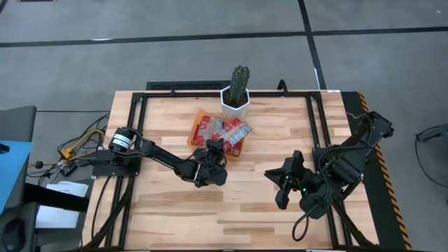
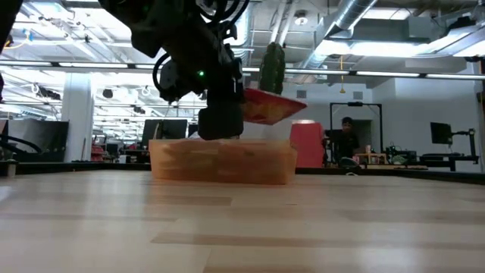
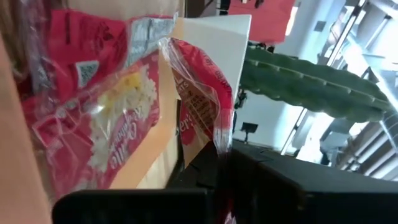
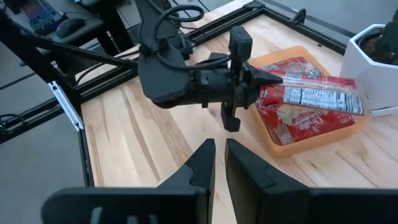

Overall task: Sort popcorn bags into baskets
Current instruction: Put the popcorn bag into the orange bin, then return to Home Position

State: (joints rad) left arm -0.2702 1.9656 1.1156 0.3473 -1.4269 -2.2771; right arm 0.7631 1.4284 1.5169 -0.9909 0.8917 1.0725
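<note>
My left gripper (image 1: 215, 145) reaches over the near edge of the orange tray (image 1: 198, 126) and is shut on a red popcorn packet with a pale striped label (image 4: 320, 96). That packet hovers above the tray (image 2: 220, 163) in the low view. Several more red packets (image 1: 222, 131) lie flat inside the tray, and one with a yellow popcorn picture (image 3: 99, 106) shows close up. My right gripper (image 4: 219, 146) waits over bare wood at the table's right (image 1: 274, 187), with its fingers close together and nothing between them. My left gripper pinches the striped packet by one short end (image 4: 277, 79) between its two fingers (image 4: 255, 76). They come roughly level from the table's near-left side. The packet sticks out beyond the fingertips, lifted clear of the tray, and in the low view (image 2: 269, 106) its free end tips slightly down.
A white pot with a green cactus (image 1: 236, 98) stands just beyond the tray's far edge, close to the held packet's free end (image 4: 373, 56). A black frame (image 1: 210, 87) runs around the wooden tabletop. Bare wood lies between the tray and my right gripper.
</note>
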